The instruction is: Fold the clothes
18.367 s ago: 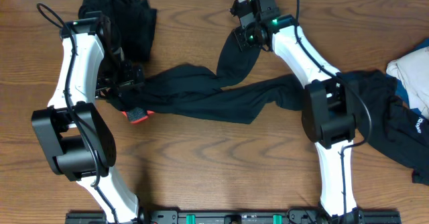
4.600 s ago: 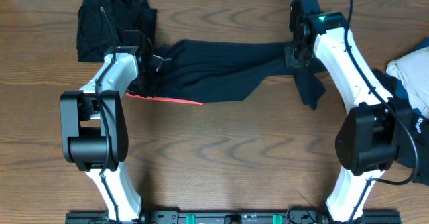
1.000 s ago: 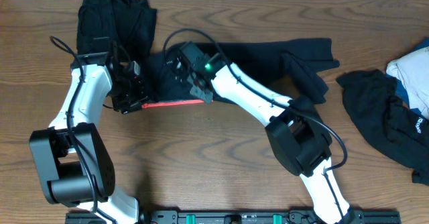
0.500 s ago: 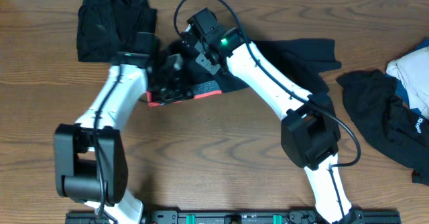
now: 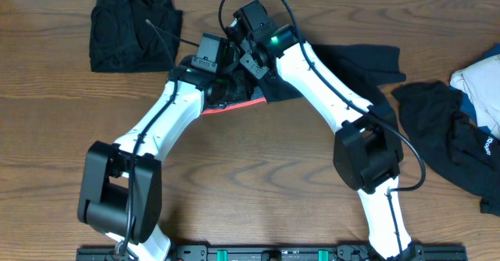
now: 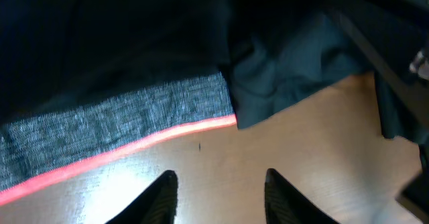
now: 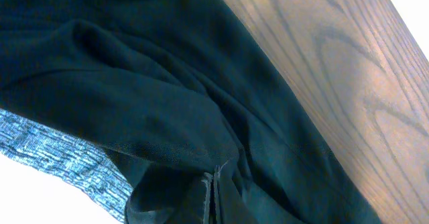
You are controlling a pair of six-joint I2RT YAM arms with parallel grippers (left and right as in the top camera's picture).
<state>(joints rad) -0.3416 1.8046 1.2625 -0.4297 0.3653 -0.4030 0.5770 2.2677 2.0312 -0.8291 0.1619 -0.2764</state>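
The long black piece of the clothes (image 5: 344,62) lies across the table's far middle, its red-orange band (image 5: 234,106) showing at the near edge. My right gripper (image 5: 254,58) is shut on a fold of its black fabric (image 7: 174,117), which is pinched between the jaws of this right gripper (image 7: 209,198). My left gripper (image 5: 221,87) sits close beside it. In the left wrist view its fingers (image 6: 164,197) stand apart over bare wood with nothing between them, just short of the grey band with the red-orange edge (image 6: 134,120). The arms hide the garment's left part.
A bundled black garment (image 5: 129,26) lies at the far left corner. Another black garment (image 5: 445,136) is spread at the right, with white and blue clothes (image 5: 480,81) at the right edge. The two arms cross close together over the wooden table (image 5: 258,183).
My left arm has swung right, from the band's left end to the table's middle, with its jaws drawing narrower. My right gripper has moved right and further back, dragging the fabric and band along.
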